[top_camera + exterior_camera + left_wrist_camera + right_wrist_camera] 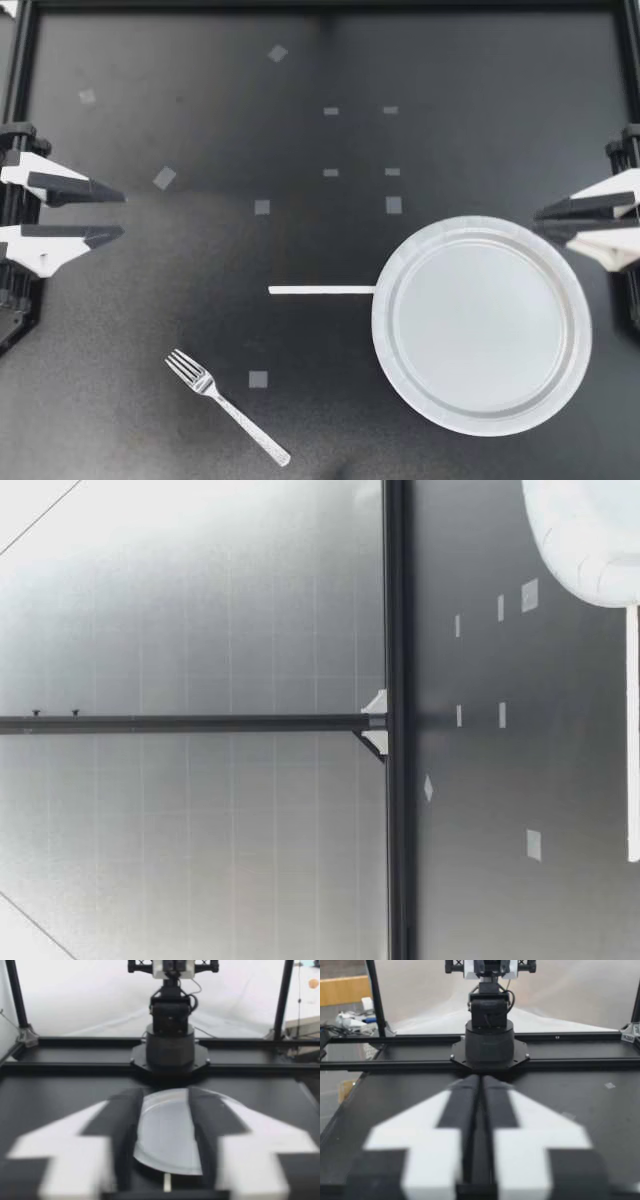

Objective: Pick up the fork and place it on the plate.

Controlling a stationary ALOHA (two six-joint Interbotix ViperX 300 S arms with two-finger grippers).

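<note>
across the dark table [450, 140], top view: white plate [480, 325] in the right half. left gripper [123, 214] at the left edge, fingers spread apart, holding nothing. right gripper [538, 220] at the right edge, near the plate's rim, fingers slightly apart, empty. fork [225, 405] lies flat in the left half, tines toward the left side, well apart from plate and both grippers. white strip [320, 290] reaches the plate's left rim.
</note>
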